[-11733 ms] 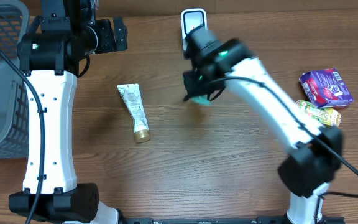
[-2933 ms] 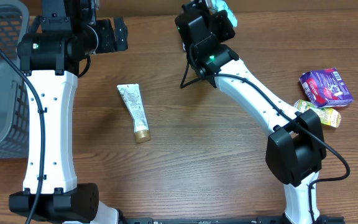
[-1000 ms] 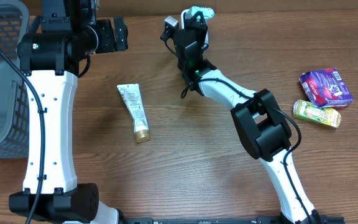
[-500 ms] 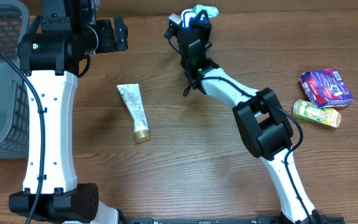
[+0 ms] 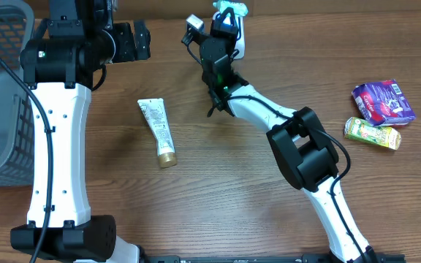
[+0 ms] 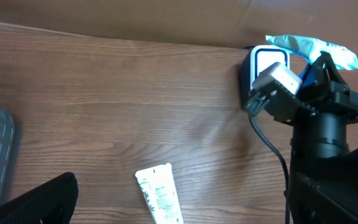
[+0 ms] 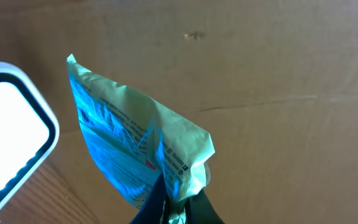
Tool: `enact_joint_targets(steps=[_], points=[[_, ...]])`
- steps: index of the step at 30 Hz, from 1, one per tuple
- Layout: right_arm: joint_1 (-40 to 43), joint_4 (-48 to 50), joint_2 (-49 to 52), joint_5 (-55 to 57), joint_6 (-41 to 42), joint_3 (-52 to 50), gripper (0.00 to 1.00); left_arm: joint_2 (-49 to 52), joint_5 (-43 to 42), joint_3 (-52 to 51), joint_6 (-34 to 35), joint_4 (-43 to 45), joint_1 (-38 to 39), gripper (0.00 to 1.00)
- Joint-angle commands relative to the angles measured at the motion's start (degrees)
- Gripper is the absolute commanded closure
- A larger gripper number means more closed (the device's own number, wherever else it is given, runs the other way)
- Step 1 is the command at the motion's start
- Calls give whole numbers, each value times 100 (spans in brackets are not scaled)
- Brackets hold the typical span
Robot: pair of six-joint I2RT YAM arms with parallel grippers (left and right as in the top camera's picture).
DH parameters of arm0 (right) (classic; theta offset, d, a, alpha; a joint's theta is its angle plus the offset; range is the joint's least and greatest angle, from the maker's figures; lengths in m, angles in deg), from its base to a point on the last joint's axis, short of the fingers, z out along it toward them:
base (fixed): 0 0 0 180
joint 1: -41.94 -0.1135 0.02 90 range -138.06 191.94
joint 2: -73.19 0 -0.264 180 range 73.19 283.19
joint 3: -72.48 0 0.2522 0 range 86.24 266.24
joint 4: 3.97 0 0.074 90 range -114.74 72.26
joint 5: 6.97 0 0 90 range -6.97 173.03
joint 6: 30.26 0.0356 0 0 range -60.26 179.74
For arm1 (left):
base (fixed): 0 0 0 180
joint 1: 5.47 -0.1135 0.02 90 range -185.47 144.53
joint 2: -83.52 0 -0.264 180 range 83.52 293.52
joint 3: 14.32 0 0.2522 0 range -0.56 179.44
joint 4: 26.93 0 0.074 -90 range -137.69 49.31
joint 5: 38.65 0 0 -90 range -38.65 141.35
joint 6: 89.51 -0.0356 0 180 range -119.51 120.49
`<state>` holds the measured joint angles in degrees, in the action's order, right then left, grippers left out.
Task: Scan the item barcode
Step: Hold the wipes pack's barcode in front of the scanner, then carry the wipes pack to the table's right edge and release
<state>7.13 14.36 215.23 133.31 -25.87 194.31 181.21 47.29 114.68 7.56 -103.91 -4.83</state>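
Right pincer [image 7: 169,202] clamped on teal sachet [image 7: 129,143] corner, beside lit barcode scanner [image 7: 11,140]; floppy sachet may droop, code turned away, no read; left pincer [image 5: 139,40] wide, empty

The right arm reaches far forward, its hand [image 7: 174,205] pinched tight on a green packet [image 7: 135,143]. The left hand [image 5: 134,42] hangs with fingers spread wide.

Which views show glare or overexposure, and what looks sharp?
Right wrist view: the scanner window is blown out white, while the green pouch is sharp. Left wrist view: the same window glows, milder. Overhead view: evenly lit, sharp.
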Motion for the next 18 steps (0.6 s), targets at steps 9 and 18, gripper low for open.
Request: enact_joint_targets(steps=[9,18], points=[[-111,-426,-1126,675,197,94,96,44,17,76,-107,0,55,0],[-122,-5283,-4068,-970,4376,96,96,44,17,76,-107,0,24,0]])
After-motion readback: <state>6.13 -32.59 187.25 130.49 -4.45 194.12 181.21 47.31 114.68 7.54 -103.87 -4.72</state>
